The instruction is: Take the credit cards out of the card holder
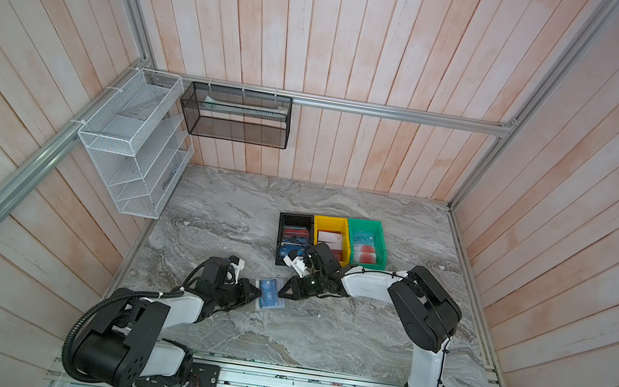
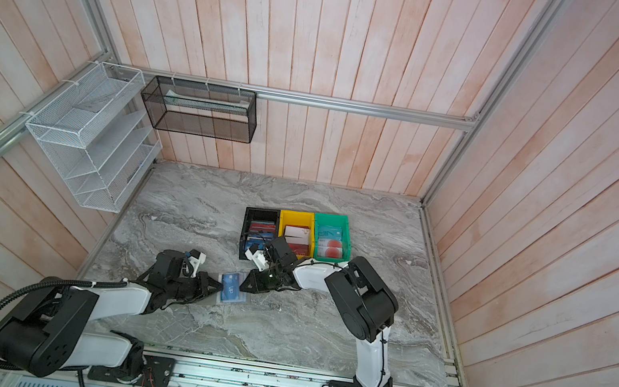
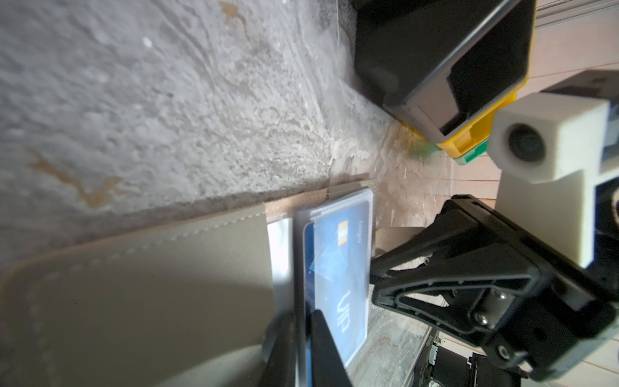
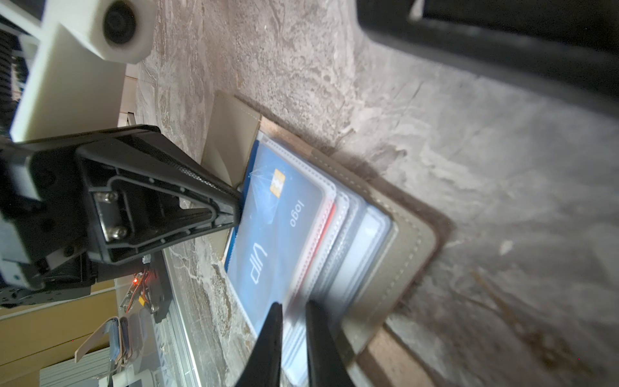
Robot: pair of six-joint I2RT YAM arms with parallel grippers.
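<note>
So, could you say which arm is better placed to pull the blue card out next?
Probably left: the left gripper pinches the exposed edge of the blue VIP card, while the right gripper clamps the sleeves of the card holder, bracing it.

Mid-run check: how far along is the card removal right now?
Done: holder lies open on the table; the bins hold cards. In hand: left tool pinches the blue card at its edge, apparently drawing it out, while right tool clamps the sleeves. To do: the blue card is mostly still sleeved, and a red card edge shows beneath it.
</note>
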